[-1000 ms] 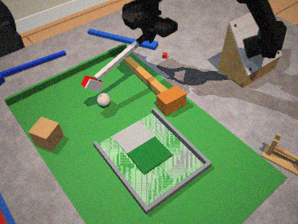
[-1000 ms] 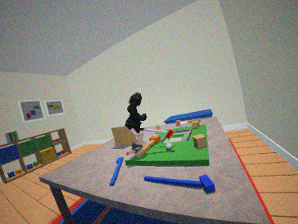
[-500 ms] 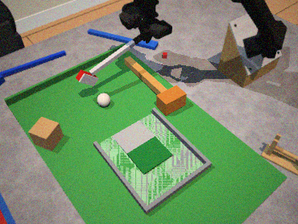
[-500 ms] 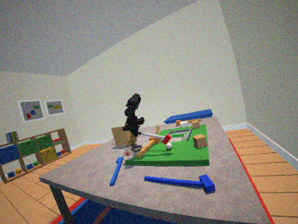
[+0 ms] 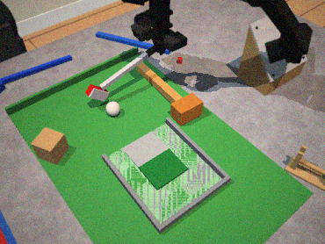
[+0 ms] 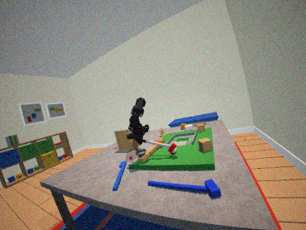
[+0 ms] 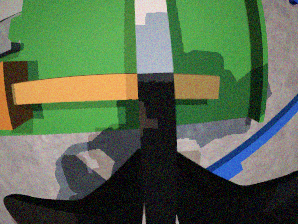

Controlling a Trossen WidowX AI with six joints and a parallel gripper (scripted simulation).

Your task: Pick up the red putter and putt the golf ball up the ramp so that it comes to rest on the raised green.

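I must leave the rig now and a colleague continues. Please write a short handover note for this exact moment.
Gripper: shut on the red putter, holding the top of its shaft.
Putter head: low over the green mat, just behind the golf ball, not touching it as far as the top view shows.
Ball: on the mat, short of the grey ramp.
Raised green: nothing on it.
Done: putter picked up and lined behind the ball.
Left: strike the ball up the ramp so it stops on the raised green.
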